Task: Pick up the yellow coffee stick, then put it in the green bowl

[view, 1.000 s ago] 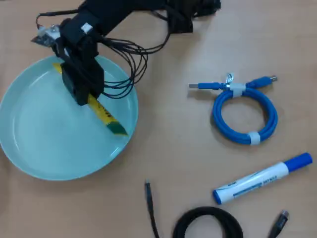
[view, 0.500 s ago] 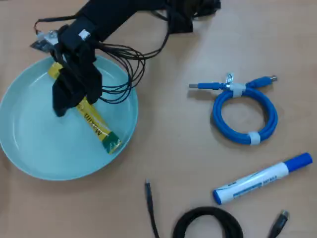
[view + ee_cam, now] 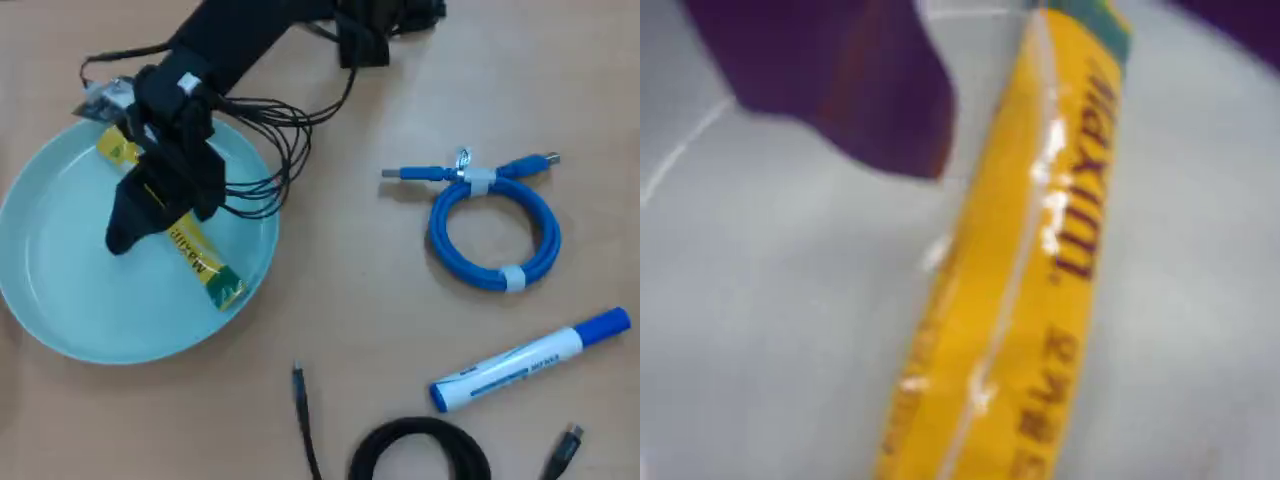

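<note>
The green bowl [image 3: 60, 300] sat wide and low-rimmed at the left of the overhead view — an easy target. The yellow coffee stick [image 3: 200, 262] lay flat inside it, diagonal. The gripper [image 3: 130, 225] hung over it, jaws apart — apparently released, holding nothing.

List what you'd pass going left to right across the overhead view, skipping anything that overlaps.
green bowl → thin black cable end → coiled black cable → coiled blue USB cable → white-and-blue marker
</note>
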Tool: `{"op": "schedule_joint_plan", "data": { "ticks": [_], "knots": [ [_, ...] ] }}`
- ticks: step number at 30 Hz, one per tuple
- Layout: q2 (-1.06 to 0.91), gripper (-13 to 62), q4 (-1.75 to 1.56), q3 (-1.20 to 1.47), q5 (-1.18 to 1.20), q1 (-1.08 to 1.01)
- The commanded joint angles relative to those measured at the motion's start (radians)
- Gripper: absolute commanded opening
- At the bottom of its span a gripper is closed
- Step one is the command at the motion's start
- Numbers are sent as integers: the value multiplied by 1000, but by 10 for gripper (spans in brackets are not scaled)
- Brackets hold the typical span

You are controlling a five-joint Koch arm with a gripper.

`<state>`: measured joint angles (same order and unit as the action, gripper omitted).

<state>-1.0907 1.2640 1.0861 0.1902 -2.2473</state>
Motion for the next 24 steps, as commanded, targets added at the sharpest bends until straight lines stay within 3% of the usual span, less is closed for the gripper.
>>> {"op": "schedule_joint_plan", "data": {
  "ticks": [1, 7, 14, 24],
  "knots": [
    [-49, 583, 146, -84, 0, 5],
    [-187, 582, 454, -78, -34, 49],
    [-347, 583, 495, -49, -137, 198],
    [-776, 583, 264, 443, -67, 440]
  ]
}}
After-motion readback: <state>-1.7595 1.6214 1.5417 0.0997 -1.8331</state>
